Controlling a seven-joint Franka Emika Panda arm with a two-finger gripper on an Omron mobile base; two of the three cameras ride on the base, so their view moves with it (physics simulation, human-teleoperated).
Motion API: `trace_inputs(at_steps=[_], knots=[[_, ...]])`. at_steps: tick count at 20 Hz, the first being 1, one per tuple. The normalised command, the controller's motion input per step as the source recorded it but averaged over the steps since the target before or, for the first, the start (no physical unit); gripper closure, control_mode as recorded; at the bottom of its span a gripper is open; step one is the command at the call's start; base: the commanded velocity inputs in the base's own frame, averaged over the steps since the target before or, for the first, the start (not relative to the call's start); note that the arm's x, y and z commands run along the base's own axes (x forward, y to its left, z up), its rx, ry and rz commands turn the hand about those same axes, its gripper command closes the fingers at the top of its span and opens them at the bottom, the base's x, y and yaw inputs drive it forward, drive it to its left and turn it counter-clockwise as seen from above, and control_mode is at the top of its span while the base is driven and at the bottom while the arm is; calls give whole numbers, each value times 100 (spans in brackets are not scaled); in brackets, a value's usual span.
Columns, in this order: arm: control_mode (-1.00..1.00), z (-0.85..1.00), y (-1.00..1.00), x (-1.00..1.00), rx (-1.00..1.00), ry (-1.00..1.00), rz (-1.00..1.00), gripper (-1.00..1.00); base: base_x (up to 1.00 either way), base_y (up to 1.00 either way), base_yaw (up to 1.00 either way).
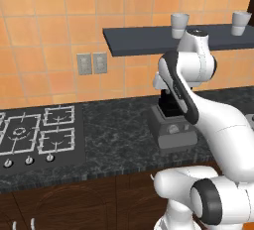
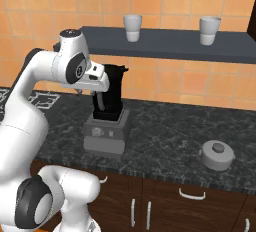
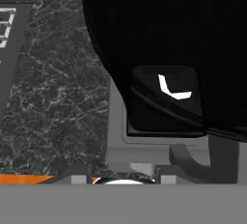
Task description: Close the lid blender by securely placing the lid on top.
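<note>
grey lid (image 2: 218, 155) rests on counter (image 2: 165, 141), well apart from blender (image 2: 107, 116).

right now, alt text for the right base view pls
A black blender stands open-topped on a dark counter, its grey lid lying apart to the right. The white arm's hand is beside the jar; two cups sit on a shelf.

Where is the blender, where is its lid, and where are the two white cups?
blender (image 2: 111, 96): right base view, on the black jar's side.
lid (image 2: 218, 155): right base view, on its domed top, lying on the counter.
white cups (image 2: 132, 27): right base view, on the left cup's wall, up on the shelf.
</note>
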Motion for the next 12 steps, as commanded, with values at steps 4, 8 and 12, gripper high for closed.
trace_inputs(at_steps=[4,8,12], knots=[[-100,0,-9,-24,0,-1,0,-100,0,0,0],[-100,0,-24,-41,0,-2,-3,-100,0,0,0],[-100,0,-51,-59,0,-9,-12,-100,0,0,0]])
